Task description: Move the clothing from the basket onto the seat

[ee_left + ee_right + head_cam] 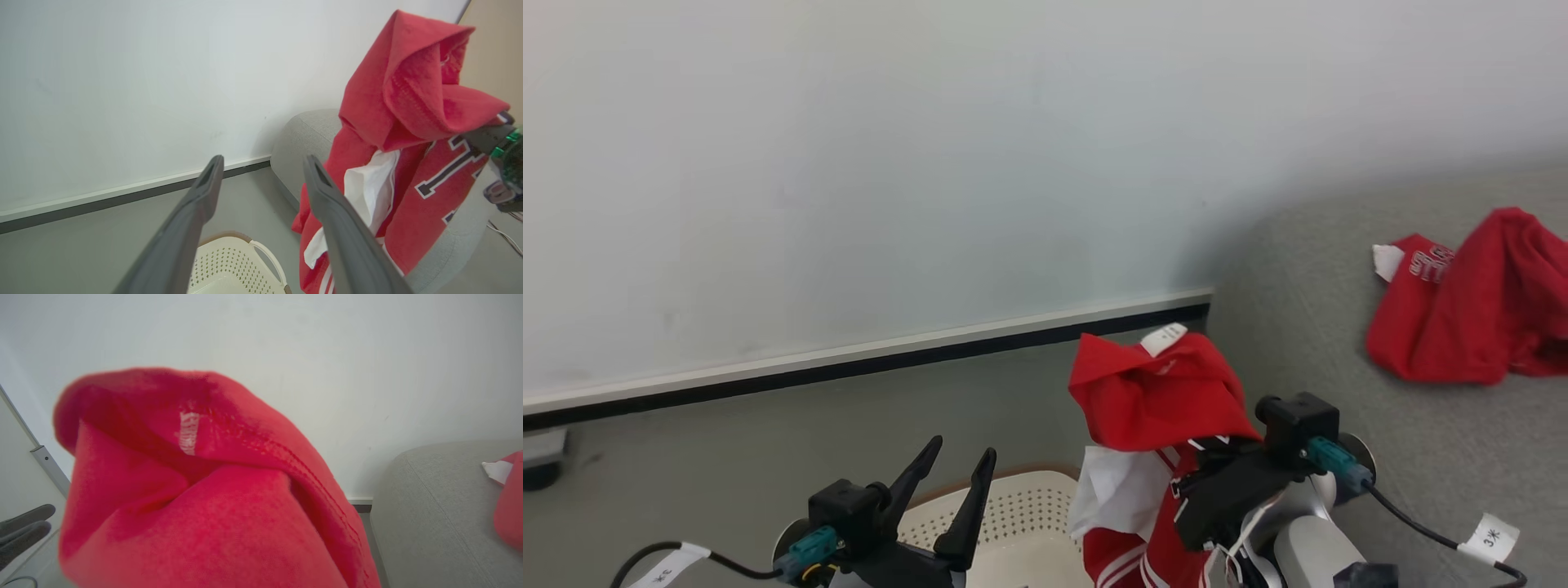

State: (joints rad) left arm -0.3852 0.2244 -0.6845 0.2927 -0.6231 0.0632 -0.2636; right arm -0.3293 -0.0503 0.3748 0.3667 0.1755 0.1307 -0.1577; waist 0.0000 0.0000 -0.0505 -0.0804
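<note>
My right gripper point(1210, 449) is shut on a bright red piece of clothing point(1160, 392), held up above the basket point(1021, 506) and just left of the seat point(1307, 327). The fabric drapes over the fingers and hides them; white parts and stripes hang below. The right wrist view has this garment point(204, 498) close up. A second red piece of clothing point(1470, 310) lies on the grey seat at the right. My left gripper point(962, 447) stands open and holds nothing, over the cream basket's rim, left of the hanging garment point(408, 102). The basket's inside is mostly out of view.
A white wall point(931, 163) with a pale and dark baseboard point(931, 351) runs behind grey floor. A dark object point(539, 465) sits on the floor at the far left. Cables with white tags trail from both wrists.
</note>
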